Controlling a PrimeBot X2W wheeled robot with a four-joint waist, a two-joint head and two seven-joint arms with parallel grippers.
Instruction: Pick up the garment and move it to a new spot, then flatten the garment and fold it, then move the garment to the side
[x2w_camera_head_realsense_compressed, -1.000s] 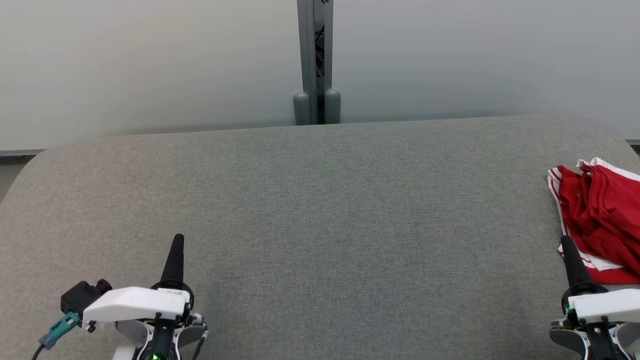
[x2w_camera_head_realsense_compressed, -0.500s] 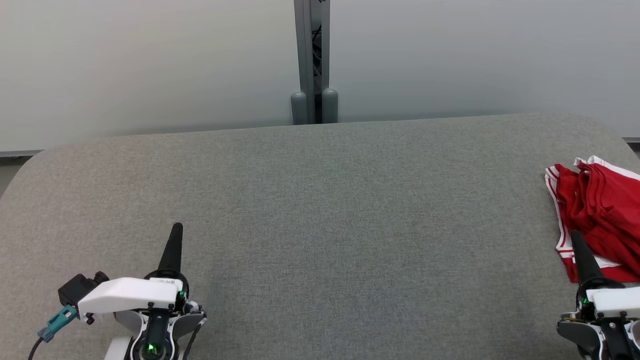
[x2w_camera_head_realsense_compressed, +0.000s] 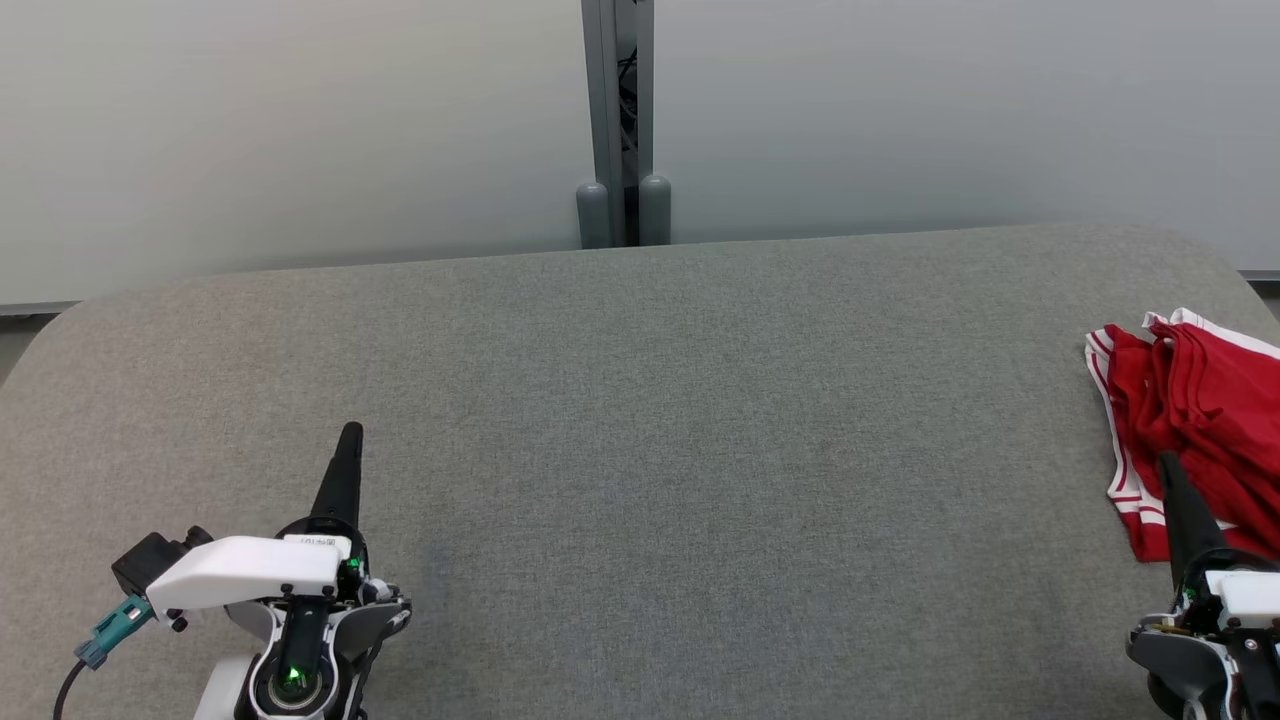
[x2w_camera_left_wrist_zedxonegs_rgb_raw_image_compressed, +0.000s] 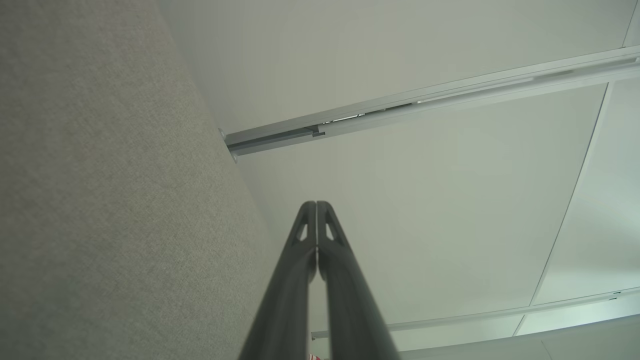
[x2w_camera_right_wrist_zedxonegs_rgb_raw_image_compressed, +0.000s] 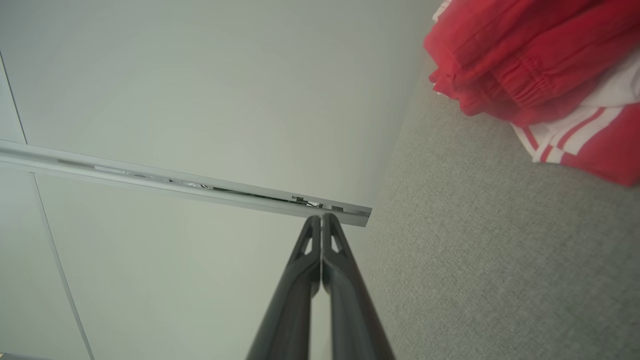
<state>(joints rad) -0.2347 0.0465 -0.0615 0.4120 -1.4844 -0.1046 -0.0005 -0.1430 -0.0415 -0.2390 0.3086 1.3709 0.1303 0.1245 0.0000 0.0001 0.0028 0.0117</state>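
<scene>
The garment (x2w_camera_head_realsense_compressed: 1200, 420) is a crumpled red piece with white stripes, lying at the right end of the grey padded table (x2w_camera_head_realsense_compressed: 640, 420); the frame edge cuts part of it off. The right wrist view has the garment (x2w_camera_right_wrist_zedxonegs_rgb_raw_image_compressed: 540, 65) at its upper right. My right gripper (x2w_camera_head_realsense_compressed: 1168, 462) is shut and empty, its tip over the garment's near-left edge. In its own wrist view the right gripper (x2w_camera_right_wrist_zedxonegs_rgb_raw_image_compressed: 321, 217) shows both fingers pressed together. My left gripper (x2w_camera_head_realsense_compressed: 350, 432) is shut and empty over bare table at the lower left, far from the garment, and the left gripper (x2w_camera_left_wrist_zedxonegs_rgb_raw_image_compressed: 316, 204) also reads as closed.
A pale wall (x2w_camera_head_realsense_compressed: 300, 120) rises behind the table, with a grey vertical post (x2w_camera_head_realsense_compressed: 618, 120) at its centre. The table's far corners are rounded. A wide bare stretch of table lies between the two grippers.
The head camera has tilted, shifting the whole picture slightly. Both grippers reach a little farther forward; the right tip now overlaps the garment's near edge. The garment lies as before.
</scene>
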